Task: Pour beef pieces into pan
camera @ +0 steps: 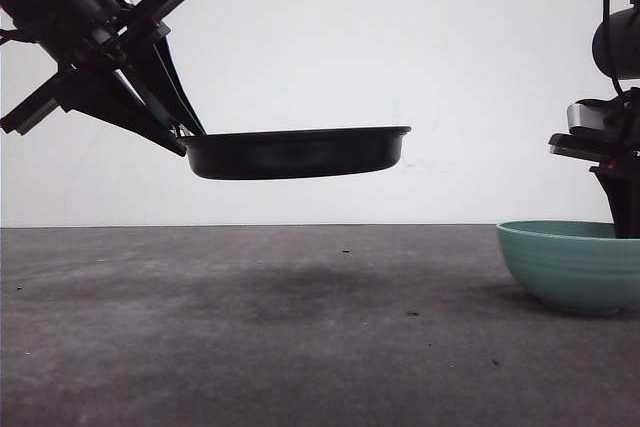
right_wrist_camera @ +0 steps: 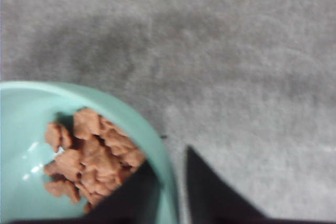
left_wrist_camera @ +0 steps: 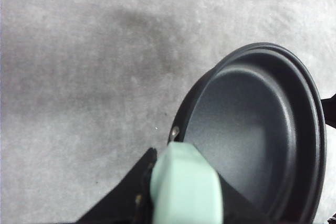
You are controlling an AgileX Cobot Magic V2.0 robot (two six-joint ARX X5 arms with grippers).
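Beef pieces (right_wrist_camera: 89, 158), small flat reddish-brown chunks, lie in a low heap inside a teal bowl (right_wrist_camera: 31, 108). In the right wrist view the heap sits on the bowl's floor, close to the part of the rim where the right gripper (right_wrist_camera: 168, 187) reaches it. One dark finger is inside the bowl, next to the meat, and the other is outside, so the rim runs between them. The fingers look drawn in close on the rim, though whether they press it is hard to tell.

From the front, the bowl (camera: 570, 265) rests on the grey table (camera: 300, 337) at the far right, with the right gripper (camera: 622, 209) dipping into it from above.

The pan (camera: 296, 152), shallow, round and black, hangs in the air above the table, well to the left of the bowl and held roughly level. The left gripper (camera: 183, 130) comes down at an angle from the upper left and meets the pan at its left edge. In the left wrist view the mint-green handle (left_wrist_camera: 184, 187) sits clamped between the black fingers (left_wrist_camera: 118, 198), and the pan's dark interior (left_wrist_camera: 247, 124) holds no meat. A soft shadow lies on the table under the pan.
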